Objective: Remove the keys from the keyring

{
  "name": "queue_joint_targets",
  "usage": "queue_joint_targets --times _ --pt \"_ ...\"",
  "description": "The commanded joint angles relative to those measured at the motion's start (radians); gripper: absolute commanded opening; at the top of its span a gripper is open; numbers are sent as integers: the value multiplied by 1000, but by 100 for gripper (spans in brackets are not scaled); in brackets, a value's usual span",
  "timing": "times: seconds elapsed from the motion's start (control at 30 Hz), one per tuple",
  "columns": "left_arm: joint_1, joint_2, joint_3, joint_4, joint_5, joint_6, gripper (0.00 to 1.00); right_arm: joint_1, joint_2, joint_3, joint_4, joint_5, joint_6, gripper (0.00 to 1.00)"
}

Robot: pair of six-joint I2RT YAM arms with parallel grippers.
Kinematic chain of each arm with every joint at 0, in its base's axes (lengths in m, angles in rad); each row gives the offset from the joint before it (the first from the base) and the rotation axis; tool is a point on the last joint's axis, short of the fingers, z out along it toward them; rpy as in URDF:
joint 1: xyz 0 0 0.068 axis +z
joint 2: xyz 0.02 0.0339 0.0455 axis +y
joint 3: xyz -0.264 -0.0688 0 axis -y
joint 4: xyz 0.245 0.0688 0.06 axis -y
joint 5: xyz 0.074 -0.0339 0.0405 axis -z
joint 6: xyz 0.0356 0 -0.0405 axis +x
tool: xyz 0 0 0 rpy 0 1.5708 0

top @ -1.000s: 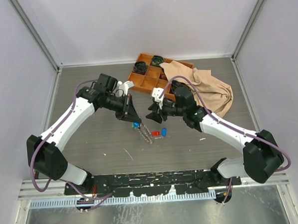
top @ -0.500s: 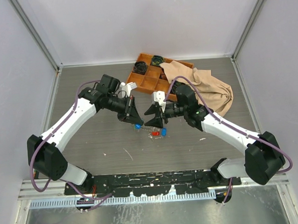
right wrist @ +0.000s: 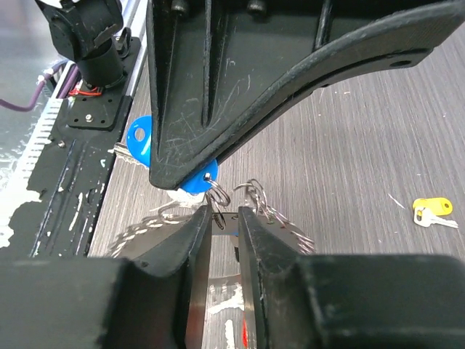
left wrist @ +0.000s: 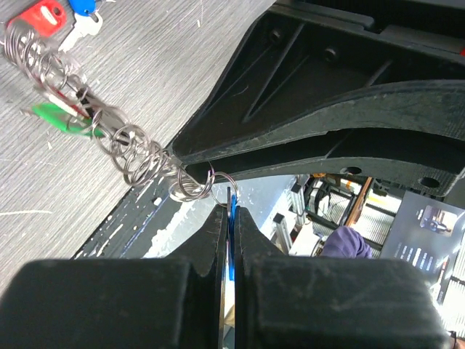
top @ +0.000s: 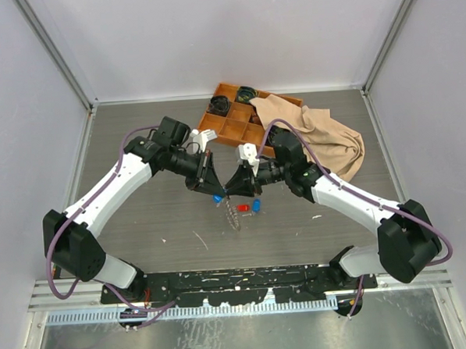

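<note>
My left gripper (left wrist: 229,211) is shut on a thin blue key (left wrist: 232,218), held edge-on above the table. A small ring (left wrist: 193,185) threads that key and joins the keyring (left wrist: 134,149), a chain of linked metal rings hanging down. My right gripper (right wrist: 225,214) meets it tip to tip, its jaws narrowed around a ring (right wrist: 218,195) of the chain. From above, the two grippers (top: 210,187) (top: 231,192) touch noses over the hanging keyring (top: 231,214).
A red key (top: 242,207) and a blue key (top: 256,206) lie on the table under the grippers. A yellow key (right wrist: 429,211) lies apart. The orange compartment tray (top: 229,128) stands at the back, partly under a beige cloth (top: 325,138).
My right gripper has swung left to the left gripper's tip and its jaws have narrowed. The left gripper keeps its hold on the blue key and has barely moved.
</note>
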Motion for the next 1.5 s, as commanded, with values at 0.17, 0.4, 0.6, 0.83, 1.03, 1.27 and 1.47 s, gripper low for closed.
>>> queue_joint_targets --times 0.17,0.4,0.6,0.83,1.03,1.27,1.47 --pt "-5 -43 18 39 73 3 0 3 3 30 20 -53 -14 8" --pt "-3 -51 16 28 64 19 0 -6 -21 21 21 -64 -27 1" --pt "23 -90 -49 93 54 -6 0 -38 -44 -11 107 -71 58 1" --pt "55 -127 -153 171 58 -30 0 -48 -44 -32 172 -49 122 1" --pt "56 -105 -199 241 61 -39 0 -46 -28 -68 288 -91 198 1" --pt "56 -128 -228 301 78 -71 0 -45 -2 -163 497 -69 279 1" --pt "56 -163 -205 269 54 -71 0 -46 87 -342 1101 -7 537 1"
